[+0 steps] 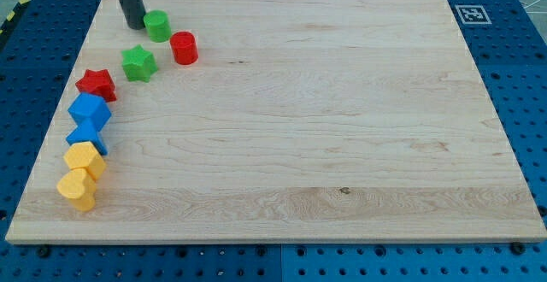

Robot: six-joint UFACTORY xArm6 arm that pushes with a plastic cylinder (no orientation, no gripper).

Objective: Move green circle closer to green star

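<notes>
The green circle (pixel 156 26) is a short green cylinder near the top left of the wooden board (pixel 282 120). The green star (pixel 138 62) lies a little below and to its left, apart from it. My tip (pixel 134 24) is the lower end of a dark rod coming down from the view's top; it stands right against the green circle's left side, above the green star.
A red cylinder (pixel 184 48) sits just right of and below the green circle, close to it. Down the left edge run a red star (pixel 97 84), two blue blocks (pixel 89 110) (pixel 85 135) and two yellow blocks (pixel 85 158) (pixel 77 189).
</notes>
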